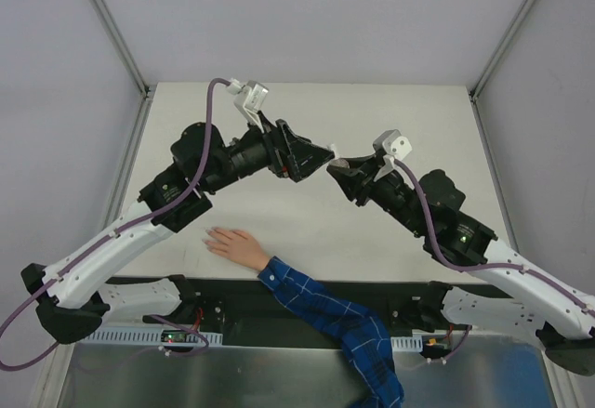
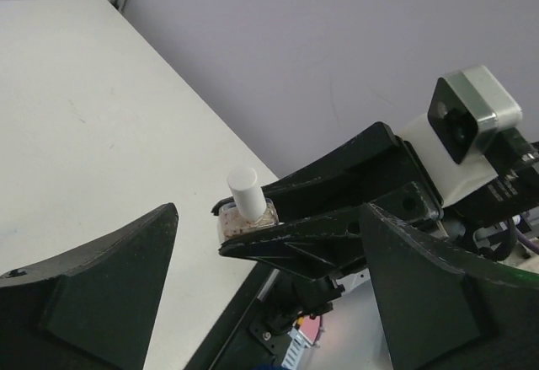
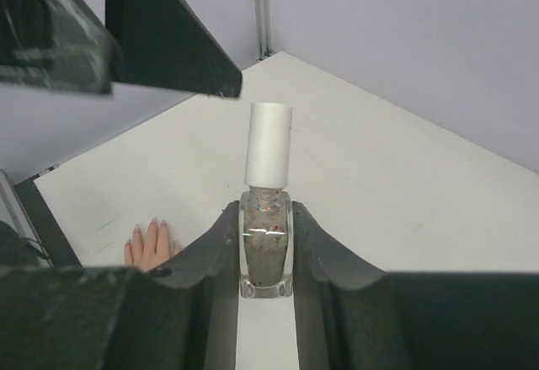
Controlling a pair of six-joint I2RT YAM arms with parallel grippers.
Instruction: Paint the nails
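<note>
The nails (image 1: 210,236) tip the hand (image 1: 237,247) lying flat at the table's (image 1: 372,111) near edge, left of centre. Farther back, the right gripper (image 1: 337,168) clamps a bottle (image 3: 266,252). The left gripper (image 1: 325,155) gapes wide just left of its cap (image 3: 269,144).

A white tabletop (image 1: 307,231) fills the middle of the enclosure, boxed in by plain pale-grey panels: the back wall (image 1: 316,18) at 12 o'clock, side walls at 9 (image 1: 56,101) and 3 (image 1: 548,129). Slim aluminium posts run up the far corners at 11 (image 1: 112,27) and 1 o'clock (image 1: 519,27). A brushed-metal shelf (image 1: 279,375) lies along the near edge at 6 o'clock. The light is soft and even, the shadows faint.
</note>
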